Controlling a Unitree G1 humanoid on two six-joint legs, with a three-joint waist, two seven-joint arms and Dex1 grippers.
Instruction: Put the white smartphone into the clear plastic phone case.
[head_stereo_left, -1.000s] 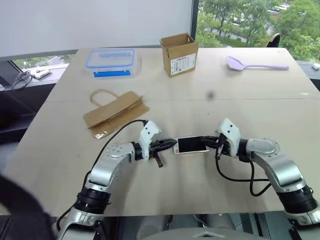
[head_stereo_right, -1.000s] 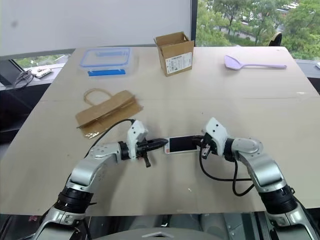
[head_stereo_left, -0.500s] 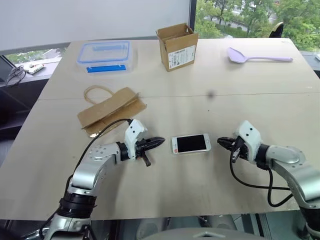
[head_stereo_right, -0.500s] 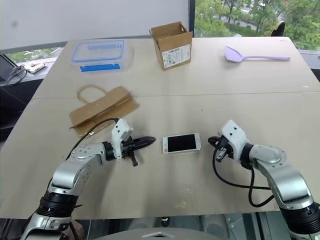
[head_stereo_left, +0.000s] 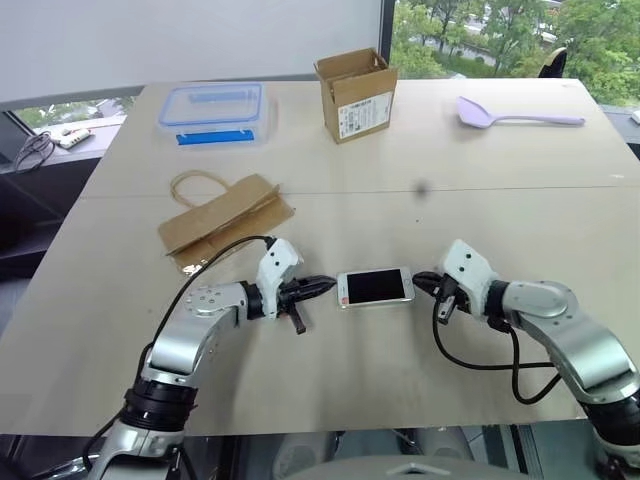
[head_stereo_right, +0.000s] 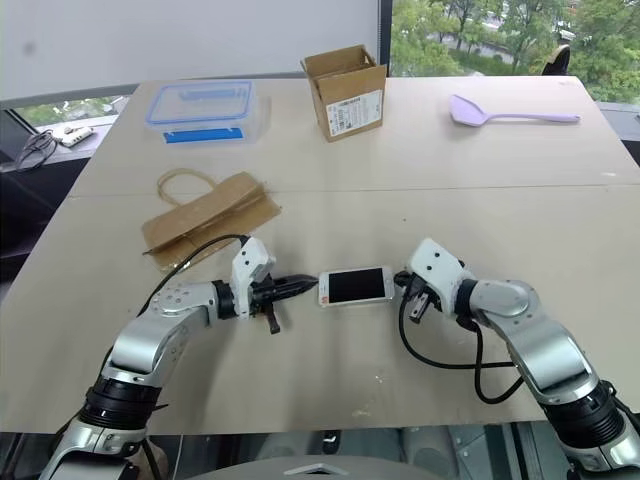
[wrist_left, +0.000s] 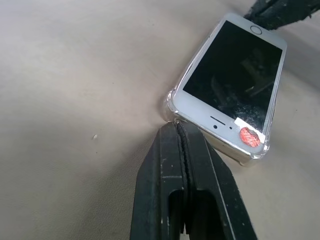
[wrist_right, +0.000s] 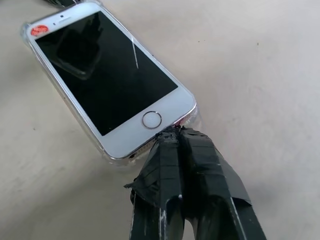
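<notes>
left wrist view shows the white smartphone (wrist_left: 231, 75) seated in the clear plastic phone case (wrist_left: 169, 106) on the surface (head_stereo_left: 330, 390), between closed left pincer (head_stereo_left: 322, 285) and closed right pincer (head_stereo_left: 420, 281); final pressing probably remains.

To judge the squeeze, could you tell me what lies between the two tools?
In the left eye view, the white smartphone lies between the left tool and right tool.

Smartphone (head_stereo_left: 375, 287) in case (wrist_left: 170, 106), between grippers
</notes>
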